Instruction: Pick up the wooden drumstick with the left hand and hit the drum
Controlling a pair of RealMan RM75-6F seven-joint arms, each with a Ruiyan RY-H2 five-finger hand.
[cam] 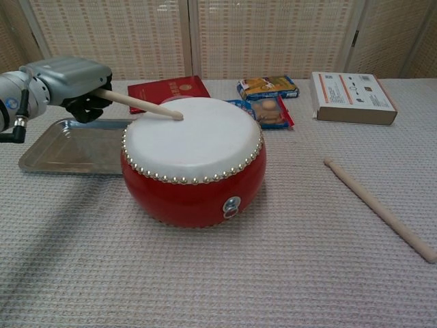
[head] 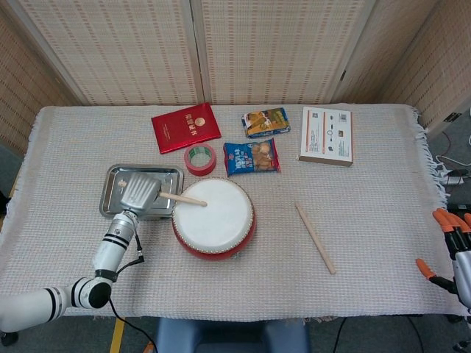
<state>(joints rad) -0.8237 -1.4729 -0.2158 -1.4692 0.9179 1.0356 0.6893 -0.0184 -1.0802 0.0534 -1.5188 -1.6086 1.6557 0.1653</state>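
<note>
Drumstick [cam: 140, 105]: wooden, gripped by the left robot hand [cam: 72, 79]; slants down to the right, rounded tip resting on the white skin of the drum [cam: 193, 160], toward its rear-left part.
Left robot hand: fingers clamped round the stick's butt end, hanging above the right end of the metal tray [head: 114, 193]; grey back of the hand faces up in the head view [head: 140, 193].
Drum: red shell, white head, studded rim, a small ring on the front; stands on the bench [head: 368, 220] just right of the tray.
Second drumstick [head: 315, 237]: lies loose on the cloth to the right of the drum, well apart from it.
Right robot hand [head: 450, 246]: at the far right edge of the head view, off the bench; orange-tipped fingers spread apart, nothing in them.
Behind the drum: roll of red tape [head: 199, 158] close by; blue snack packet [head: 252, 157] beside it; red booklet [head: 185, 127] further back left; a second snack packet [head: 266, 122]; white box [head: 326, 135] back right.
Cover: pale woven cloth over the whole bench.
</note>
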